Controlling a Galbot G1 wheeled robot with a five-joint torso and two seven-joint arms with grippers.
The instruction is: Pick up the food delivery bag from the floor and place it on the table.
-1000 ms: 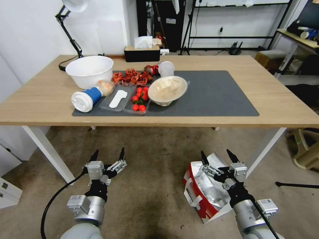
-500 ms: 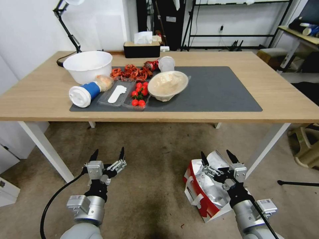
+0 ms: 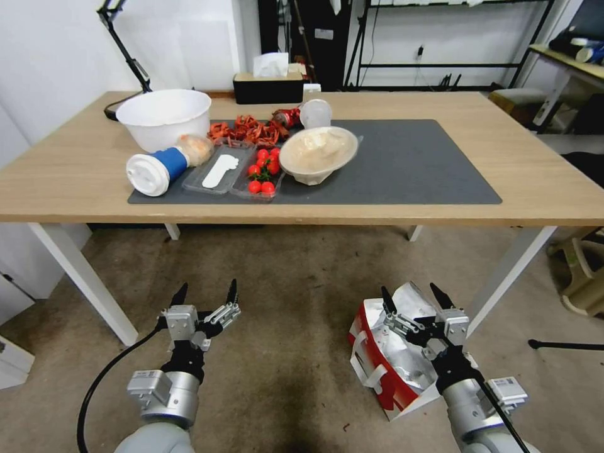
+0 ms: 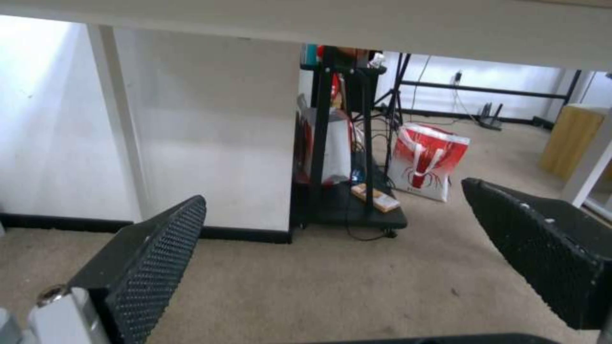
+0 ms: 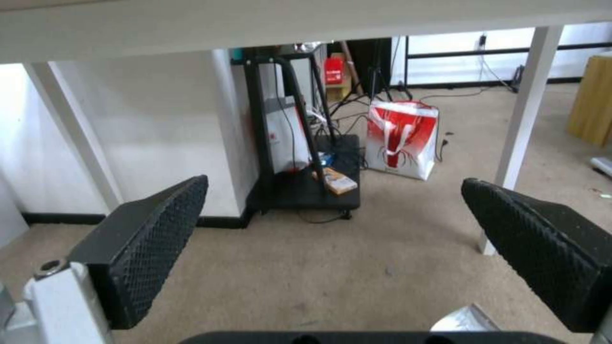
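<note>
Your left gripper is held low and forward, fingers spread wide, tips pointing ahead. Your right gripper mirrors this pose on the opposite side, fingers equally parted. Both wrists are level, forearms extended forward in parallel

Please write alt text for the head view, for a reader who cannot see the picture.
A red-and-white food delivery bag stands open on the floor under the open right gripper; the open left gripper hovers over bare floor. Beyond them, a light-wood table holds a grey mat, a white bowl and tomatoes.
</note>
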